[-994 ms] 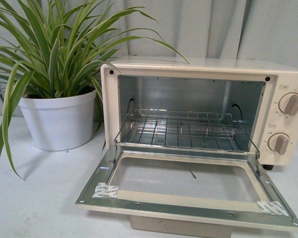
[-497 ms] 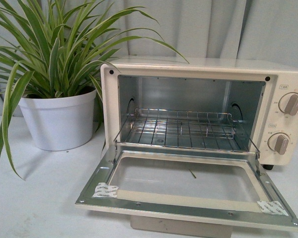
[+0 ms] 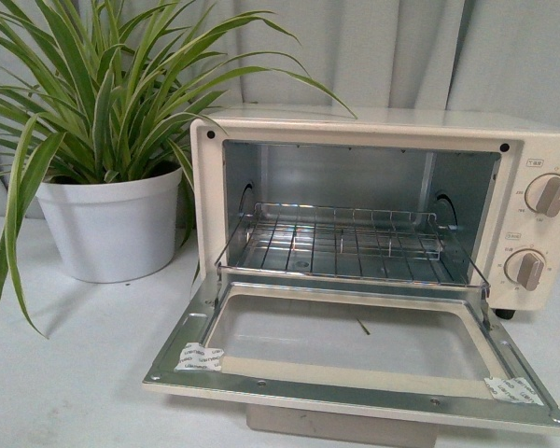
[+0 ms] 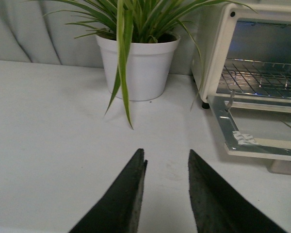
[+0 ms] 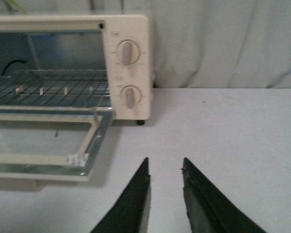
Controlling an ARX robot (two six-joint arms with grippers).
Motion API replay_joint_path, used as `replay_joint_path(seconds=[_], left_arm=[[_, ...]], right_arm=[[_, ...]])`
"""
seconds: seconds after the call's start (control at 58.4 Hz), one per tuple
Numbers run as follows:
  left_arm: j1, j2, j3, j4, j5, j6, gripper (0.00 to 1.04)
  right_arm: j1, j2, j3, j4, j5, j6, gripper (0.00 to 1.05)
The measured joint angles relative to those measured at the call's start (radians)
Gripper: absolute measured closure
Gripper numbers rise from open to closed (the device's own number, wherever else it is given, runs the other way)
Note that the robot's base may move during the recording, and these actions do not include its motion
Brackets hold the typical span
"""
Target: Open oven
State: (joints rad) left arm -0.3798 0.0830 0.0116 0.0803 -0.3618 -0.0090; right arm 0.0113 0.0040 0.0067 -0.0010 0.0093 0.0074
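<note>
Oven (image 3: pixel 383 252) (door dropped flat) sits well apart from both empty, parted end effectors (image 4: pixel 166 160) (image 5: pixel 165 167).

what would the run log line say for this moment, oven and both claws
oven: door fully down, rack bare | left claw: open, empty, off oven | right claw: open, empty, off oven

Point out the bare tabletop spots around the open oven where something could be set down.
Free: the table right of the oven, ahead of the right gripper; also before the potted plant, by the left gripper. Crowded: under the lowered door.
</note>
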Motion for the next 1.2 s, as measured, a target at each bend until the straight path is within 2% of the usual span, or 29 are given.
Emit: replay_joint_path(seconds=[0.12, 0.154, 0.343, 0.428, 0.497, 0.874, 0.908, 0.977, 1.062, 1.114, 1.148, 1.199], left_arm=[[0.087, -0.032, 0.0, -0.034, 0.087, 0.001, 0.95], [0.112, -0.04, 0.0, -0.042, 0.109, 0.0, 1.01], [0.208, -0.064, 0.0, -0.064, 0.199, 0.002, 1.01], [0.319, -0.077, 0.0, -0.078, 0.338, 0.004, 1.01], [0.368, -0.078, 0.0, -0.08, 0.345, 0.004, 1.01], [0.375, -0.079, 0.0, -0.08, 0.358, 0.004, 1.01], [0.375, -0.079, 0.0, -0.08, 0.358, 0.004, 0.95], [0.375, -0.079, 0.0, -0.08, 0.358, 0.004, 0.77], [0.375, -0.079, 0.0, -0.08, 0.358, 0.004, 0.62], [0.375, -0.079, 0.0, -0.08, 0.358, 0.004, 0.52], [0.375, -0.079, 0.0, -0.08, 0.358, 0.004, 0.41], [0.375, -0.079, 0.0, -0.08, 0.358, 0.004, 0.32]], right_arm=[[-0.007, 0.0, 0.0, 0.0, -0.005, -0.005, 1.04], [-0.007, 0.0, 0.0, 0.0, -0.005, -0.003, 1.03], [-0.008, 0.0, 0.0, 0.0, -0.007, -0.004, 1.04], [-0.008, 0.0, 0.0, 0.0, -0.007, -0.004, 1.04], [-0.008, 0.0, 0.0, 0.0, -0.007, -0.004, 1.04], [-0.009, 0.0, 0.0, 0.0, -0.007, -0.004, 1.04], [-0.009, 0.0, 0.0, 0.0, -0.007, -0.005, 1.03], [-0.009, 0.0, 0.0, 0.0, -0.007, -0.005, 0.86], [-0.009, 0.0, 0.0, 0.0, -0.007, -0.005, 0.7], [-0.009, 0.0, 0.0, 0.0, -0.007, -0.005, 0.59], [-0.009, 0.0, 0.0, 0.0, -0.007, -0.005, 0.5], [-0.009, 0.0, 0.0, 0.0, -0.007, -0.005, 0.39]])
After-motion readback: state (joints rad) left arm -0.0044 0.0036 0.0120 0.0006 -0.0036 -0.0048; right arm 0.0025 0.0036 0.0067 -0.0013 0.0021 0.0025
